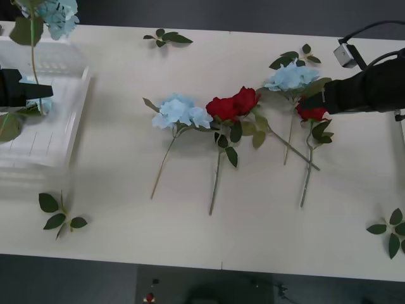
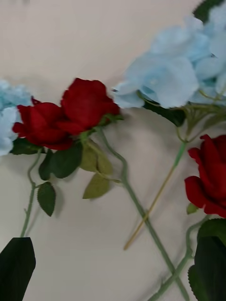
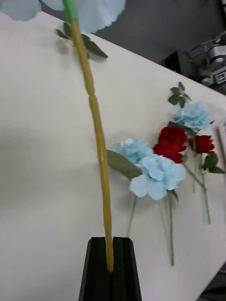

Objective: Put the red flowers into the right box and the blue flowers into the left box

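Blue flowers are split between the left claw and the worktop. One blue flower stem (image 3: 98, 141) is pinched between the pressed-together black fingers of the left claw (image 1: 35, 91), which sits over the left box (image 1: 63, 136) at the worktop's left end. The stem stands roughly upright from the claw, its pale bloom (image 1: 58, 16) high above the box's far edge. A second patch of pale blue shows inside the box just behind the claw; what it belongs to cannot be told.

The right claw (image 1: 314, 101) reaches in from the right edge and hovers at the rightmost rose (image 1: 311, 113); its fingers are spread wide. Just beside that rose on its far left lies a blue hydrangea head (image 1: 291, 77).

At mid-worktop (image 1: 190, 221), two red roses (image 1: 233, 104) lie with blooms touching, and another blue hydrangea (image 1: 180, 111) lies just left of them. Stems of all point toward the near edge.

Loose leaf sprigs lie at the far edge (image 1: 166, 38), the near left (image 1: 58, 214) and the near right (image 1: 391, 229).
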You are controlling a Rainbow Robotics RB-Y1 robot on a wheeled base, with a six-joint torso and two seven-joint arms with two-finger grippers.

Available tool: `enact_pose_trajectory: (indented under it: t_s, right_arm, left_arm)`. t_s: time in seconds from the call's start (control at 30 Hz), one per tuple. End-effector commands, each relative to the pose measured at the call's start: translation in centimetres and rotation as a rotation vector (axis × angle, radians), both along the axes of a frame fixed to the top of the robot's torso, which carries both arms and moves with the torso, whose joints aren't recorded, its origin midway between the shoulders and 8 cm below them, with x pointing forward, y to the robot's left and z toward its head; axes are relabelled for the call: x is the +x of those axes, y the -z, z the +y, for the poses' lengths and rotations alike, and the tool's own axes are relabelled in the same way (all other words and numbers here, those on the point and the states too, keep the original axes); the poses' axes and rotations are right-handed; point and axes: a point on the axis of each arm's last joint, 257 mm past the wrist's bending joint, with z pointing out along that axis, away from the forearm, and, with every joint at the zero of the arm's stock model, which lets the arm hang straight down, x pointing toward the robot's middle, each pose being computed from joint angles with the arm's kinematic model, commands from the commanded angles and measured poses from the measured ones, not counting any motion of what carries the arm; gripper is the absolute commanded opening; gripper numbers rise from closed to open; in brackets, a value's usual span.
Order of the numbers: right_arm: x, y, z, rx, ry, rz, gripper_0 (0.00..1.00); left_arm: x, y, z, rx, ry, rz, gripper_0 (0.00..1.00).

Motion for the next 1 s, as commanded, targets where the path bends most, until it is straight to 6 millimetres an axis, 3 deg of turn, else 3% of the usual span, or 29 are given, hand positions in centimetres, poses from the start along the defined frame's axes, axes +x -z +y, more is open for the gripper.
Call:
enact_pose_trajectory:
  t_s: [0.03, 0.23, 0.33, 0.5, 0.6, 0.67, 0.7, 0.73, 0.77, 0.9, 0.97, 1.0]
  right_arm:
    - [2.3, -0.1, -0.6, 0.035, 0.155, 0.059, 1.0]
    - [4.5, 3.0, -4.9, -0.057, 0.354, 0.111, 1.0]
    - [4.7, 4.5, -6.4, -0.09, 0.431, 0.144, 1.0]
    - [4.8, 6.7, -6.9, -0.158, 0.464, 0.156, 1.0]
    - [4.7, 7.9, -6.2, -0.157, 0.49, 0.18, 1.0]
    - [4.8, 8.6, -5.7, -0.156, 0.508, 0.187, 1.0]
    - [4.9, 9.0, -5.4, -0.157, 0.518, 0.188, 1.0]
    - [4.9, 9.5, -4.9, -0.152, 0.528, 0.195, 1.0]
    - [5.0, 9.9, -4.7, -0.149, 0.541, 0.197, 1.0]
    - [5.5, 11.1, -3.7, -0.136, 0.555, 0.191, 1.0]
    - [5.9, 11.6, -3.4, -0.121, 0.567, 0.184, 1.0]
    - [6.4, 11.7, -3.4, -0.105, 0.578, 0.168, 1.0]
  left_arm:
    - [-0.3, -4.2, 5.8, 0.149, -0.085, 0.006, 0.0]
    - [-2.1, -9.3, 12.7, 0.353, -0.177, -0.004, 0.0]
    - [-3.2, -10.3, 15.3, 0.418, -0.219, 0.014, 0.0]
    - [-4.2, -9.6, 18.1, 0.49, -0.269, 0.05, 0.0]
    - [-4.3, -8.7, 19.3, 0.525, -0.289, 0.063, 0.01]
    - [-4.0, -8.2, 19.5, 0.539, -0.295, 0.061, 0.3]
    - [-3.9, -7.7, 19.7, 0.547, -0.296, 0.061, 0.62]
    - [-3.8, -7.2, 19.7, 0.549, -0.297, 0.061, 0.82]
    - [-3.6, -6.9, 19.8, 0.549, -0.299, 0.057, 0.89]
    - [-3.6, -6.0, 18.6, 0.522, -0.264, 0.058, 0.96]
    - [-3.4, -5.5, 17.0, 0.499, -0.225, 0.051, 0.97]
    - [-3.2, -5.0, 15.1, 0.484, -0.182, 0.043, 0.97]
